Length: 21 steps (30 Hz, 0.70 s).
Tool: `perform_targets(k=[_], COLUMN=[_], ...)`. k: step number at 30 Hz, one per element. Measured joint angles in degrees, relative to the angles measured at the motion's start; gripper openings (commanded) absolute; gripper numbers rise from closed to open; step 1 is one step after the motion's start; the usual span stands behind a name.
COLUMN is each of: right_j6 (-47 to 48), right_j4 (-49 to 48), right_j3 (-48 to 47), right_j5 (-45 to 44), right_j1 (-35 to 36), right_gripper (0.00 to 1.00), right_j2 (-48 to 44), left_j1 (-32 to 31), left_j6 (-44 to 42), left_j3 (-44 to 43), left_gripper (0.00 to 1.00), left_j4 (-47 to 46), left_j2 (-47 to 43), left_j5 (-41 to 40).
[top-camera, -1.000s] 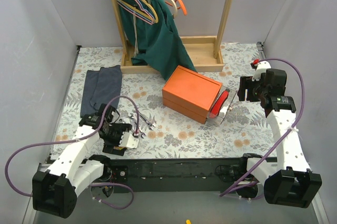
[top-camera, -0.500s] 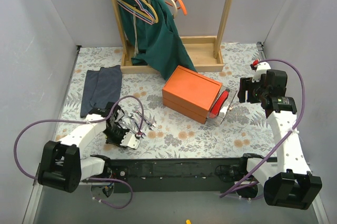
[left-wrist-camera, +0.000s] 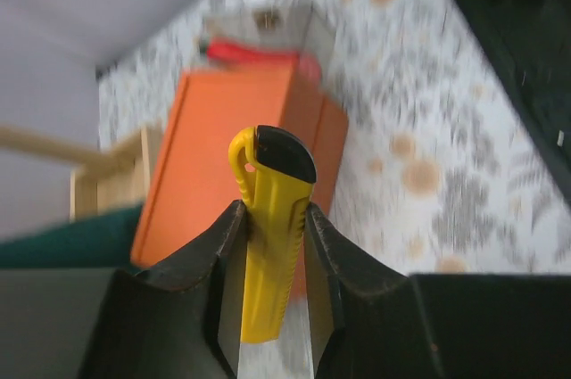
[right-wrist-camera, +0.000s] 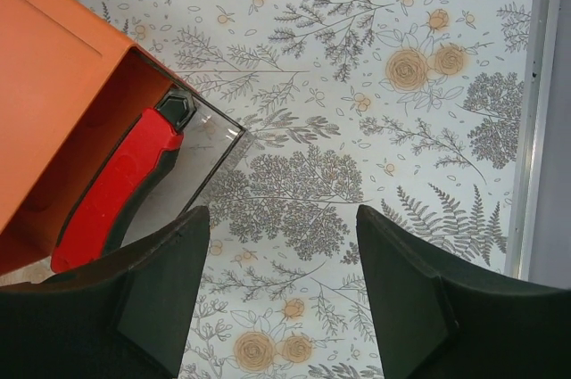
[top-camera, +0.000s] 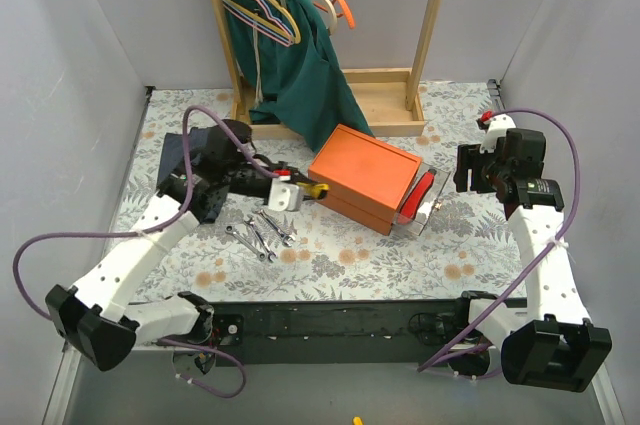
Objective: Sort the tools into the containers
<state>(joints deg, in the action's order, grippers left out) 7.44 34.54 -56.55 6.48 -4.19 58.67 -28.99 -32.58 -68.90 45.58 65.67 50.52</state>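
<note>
Overhead: left gripper [top-camera: 305, 192] clamps yellow-handled tool [top-camera: 320, 190] just beside orange box [top-camera: 365, 170]; silver wrenches [top-camera: 265, 233] lie on the table [top-camera: 350, 250].
Left wrist: jaws pinch the yellow handle.
Right wrist: right gripper [right-wrist-camera: 278, 236] jaws apart, holding nothing, over red utility knife in clear drawer [right-wrist-camera: 210, 152].

A utility knife lies in the drawer [top-camera: 431, 216] right of the box [top-camera: 362, 173], wrenches [top-camera: 263, 234] to its front left
</note>
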Motion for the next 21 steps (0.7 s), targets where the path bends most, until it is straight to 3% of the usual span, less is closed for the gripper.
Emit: perform_targets(k=[4,9,16,21], right_j6=[-0.15,-0.66,-1.36,-1.55], right_j4=[-0.04,-0.07,-0.07,-0.46], right_j3=[0.0,0.02,0.22,0.68], right_j5=[-1.01,-2.16,-2.67,-2.69], right_j1=[-0.74,-2.05,-2.91,-3.37], right_gripper=[0.74,0.74,0.74,0.74], right_j2=[0.33,0.31,-0.83,-1.66], left_j1=[-12.09,-17.75,-21.05,-22.51], left_j6=[21.53,47.69,75.54,85.46], left_j3=[-1.38,-11.54,-25.75,-32.17], left_gripper=[0.0,0.0,0.0,0.0], left_j4=[-21.86,-40.89,-47.91,-45.05], left_j2=[5.07,23.17,40.65,46.8], left_j5=[0.5,-5.18,-14.14,-22.25])
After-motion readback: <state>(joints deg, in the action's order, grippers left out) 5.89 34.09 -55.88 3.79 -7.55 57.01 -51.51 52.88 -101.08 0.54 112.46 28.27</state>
